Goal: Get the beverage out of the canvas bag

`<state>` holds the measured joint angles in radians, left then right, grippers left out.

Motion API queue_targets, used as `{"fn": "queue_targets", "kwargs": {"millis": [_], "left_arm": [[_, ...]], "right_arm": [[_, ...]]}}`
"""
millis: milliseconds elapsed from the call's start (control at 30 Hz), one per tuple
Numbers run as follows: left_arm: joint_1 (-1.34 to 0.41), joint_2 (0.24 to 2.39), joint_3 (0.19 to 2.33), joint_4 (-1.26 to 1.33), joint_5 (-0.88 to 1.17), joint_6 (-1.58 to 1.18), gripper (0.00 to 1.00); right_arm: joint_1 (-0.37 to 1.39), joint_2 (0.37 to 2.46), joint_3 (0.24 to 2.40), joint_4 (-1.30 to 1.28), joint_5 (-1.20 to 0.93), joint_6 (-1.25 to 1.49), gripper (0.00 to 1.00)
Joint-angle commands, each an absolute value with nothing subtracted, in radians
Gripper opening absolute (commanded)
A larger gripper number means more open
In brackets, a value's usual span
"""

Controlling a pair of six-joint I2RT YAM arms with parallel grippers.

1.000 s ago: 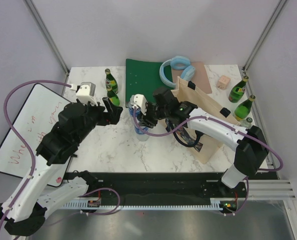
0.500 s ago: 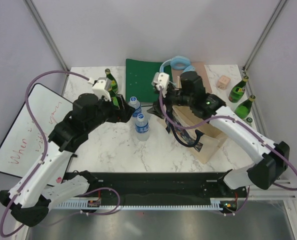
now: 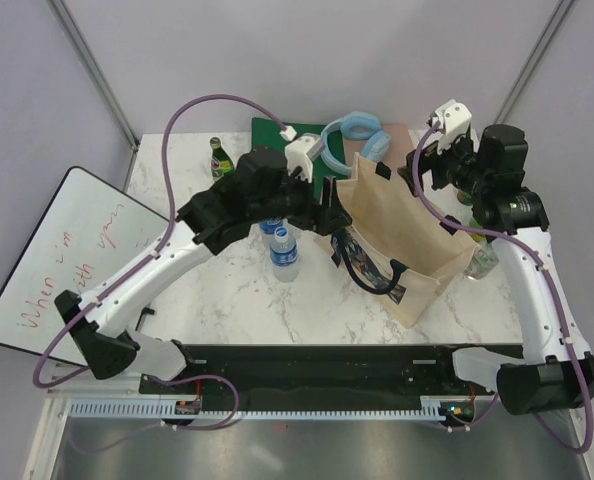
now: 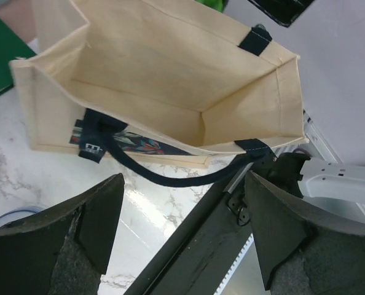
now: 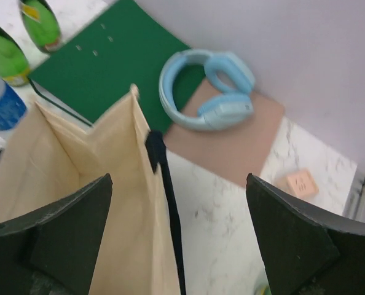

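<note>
Beige boxy canvas tote bag (image 3: 402, 240) with dark straps sits open on the white marble table (image 3: 227, 290). Two clear blue-labelled plastic water bottles (image 3: 285, 255) stand just left of it. The left gripper (image 4: 182, 184), fingers spread, faces its mouth. The right gripper (image 5: 177, 181), also spread and empty, hangs over its far edge.

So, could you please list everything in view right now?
canvas bag: one, beige with dark handles, right of centre, open, nothing visible inside
water bottles: two, clear with blue labels, just left of the bag
mat: one, dark green, far centre
green glass bottles: four showing, two far left by the mat, two partly hidden at far right
board: one, brown, right of the mat
headphones: one pair, light blue, overlapping mat and board
cube: one, peach, far right
whiteboard: one, white with red writing, left edge
table: one, white marble, beneath all
left end effector: black, open, facing the bag's opening
right end effector: black, open, above the bag's far end
</note>
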<state>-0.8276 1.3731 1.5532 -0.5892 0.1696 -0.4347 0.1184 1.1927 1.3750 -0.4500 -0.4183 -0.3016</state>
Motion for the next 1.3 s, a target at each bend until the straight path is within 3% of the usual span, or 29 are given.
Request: {"fn": "queue_targets", "kwargs": {"millis": [0, 167, 267, 367, 400, 500, 600, 700, 1267], "left_arm": [[-0.88, 1.468, 1.629, -0.592, 0.186, -0.423, 0.85], [-0.934, 1.554, 1.69, -0.6, 0.16, -0.48, 0.86], [-0.959, 1.594, 1.729, -0.614, 0.149, -0.482, 0.85], [-0.971, 1.606, 1.747, -0.635, 0.135, -0.468, 0.85], [-0.971, 1.606, 1.749, -0.637, 0.135, -0.462, 0.85], [-0.976, 1.591, 1.755, -0.638, 0.143, -0.419, 0.85], [-0.976, 1.578, 1.776, -0.638, 0.158, -0.35, 0.85], [-0.976, 1.582, 1.793, -0.632, 0.179, -0.285, 0.85], [-0.976, 1.666, 1.766, -0.601, 0.388, -0.155, 0.84]], "right_arm": [[0.051, 1.239, 1.41, -0.612, -0.365, -0.296, 0.96], [0.028, 1.318, 1.448, -0.706, -0.37, -0.324, 0.94], [0.025, 1.357, 1.459, -0.729, -0.383, -0.334, 0.88], [0.025, 1.379, 1.474, -0.758, -0.442, -0.344, 0.68], [0.025, 1.381, 1.474, -0.765, -0.458, -0.35, 0.55], [0.025, 1.371, 1.47, -0.793, -0.523, -0.373, 0.3], [0.025, 1.35, 1.462, -0.815, -0.571, -0.393, 0.12], [0.025, 1.319, 1.453, -0.816, -0.609, -0.4, 0.01], [0.025, 1.164, 1.327, -0.739, -0.663, -0.371, 0.0]]}}
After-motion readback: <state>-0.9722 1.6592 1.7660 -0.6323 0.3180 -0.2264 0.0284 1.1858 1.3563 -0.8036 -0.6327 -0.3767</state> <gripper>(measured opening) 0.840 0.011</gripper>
